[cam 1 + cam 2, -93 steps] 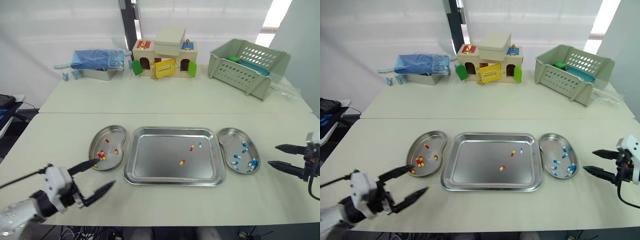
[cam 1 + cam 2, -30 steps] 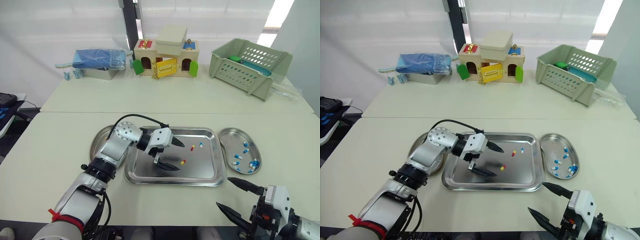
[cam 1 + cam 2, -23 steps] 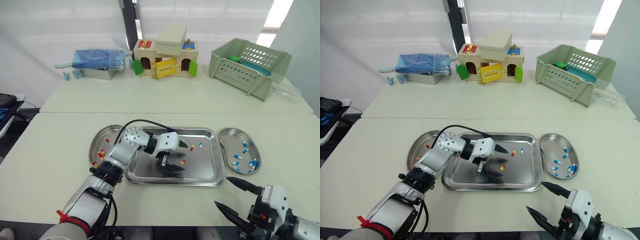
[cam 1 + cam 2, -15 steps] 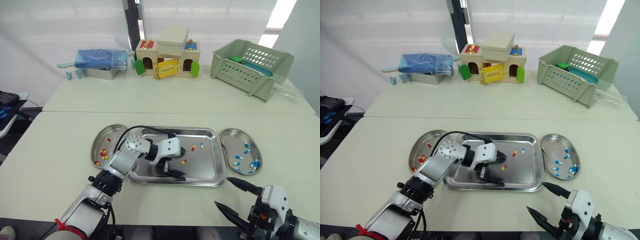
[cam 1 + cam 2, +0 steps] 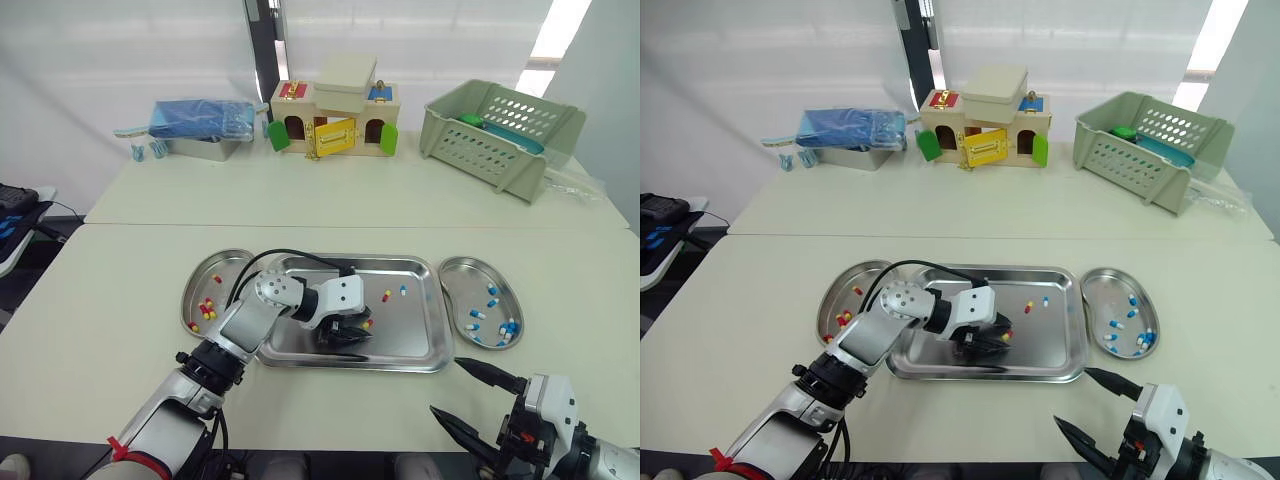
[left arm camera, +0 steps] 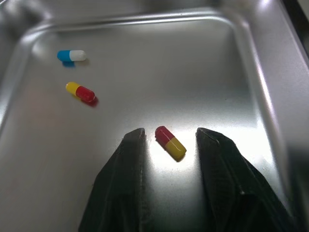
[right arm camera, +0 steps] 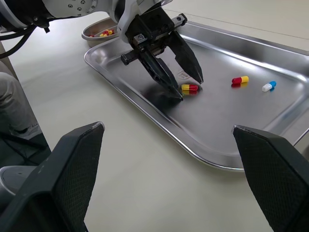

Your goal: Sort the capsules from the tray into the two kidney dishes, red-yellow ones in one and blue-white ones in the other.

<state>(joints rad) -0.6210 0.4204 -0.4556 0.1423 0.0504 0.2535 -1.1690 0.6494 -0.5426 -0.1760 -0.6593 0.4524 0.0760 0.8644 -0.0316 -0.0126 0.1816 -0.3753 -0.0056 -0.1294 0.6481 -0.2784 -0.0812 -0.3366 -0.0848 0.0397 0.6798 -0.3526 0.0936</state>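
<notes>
A steel tray lies mid-table between two kidney dishes. The left dish holds several red-yellow capsules, the right dish several blue-white ones. My left gripper is down in the tray. Its fingers flank a red-yellow capsule lying flat, with a narrow gap on each side. Farther along the tray lie another red-yellow capsule and a blue-white one. My right gripper hovers open near the table's front edge, right of the tray and holding nothing.
At the table's back stand a wooden toy house, a green basket and a steel box with a blue packet. A seam runs across the table behind the tray.
My left gripper has lowered onto the tray floor and its fingers have drawn in around the red-yellow capsule. The right gripper has moved as well.
</notes>
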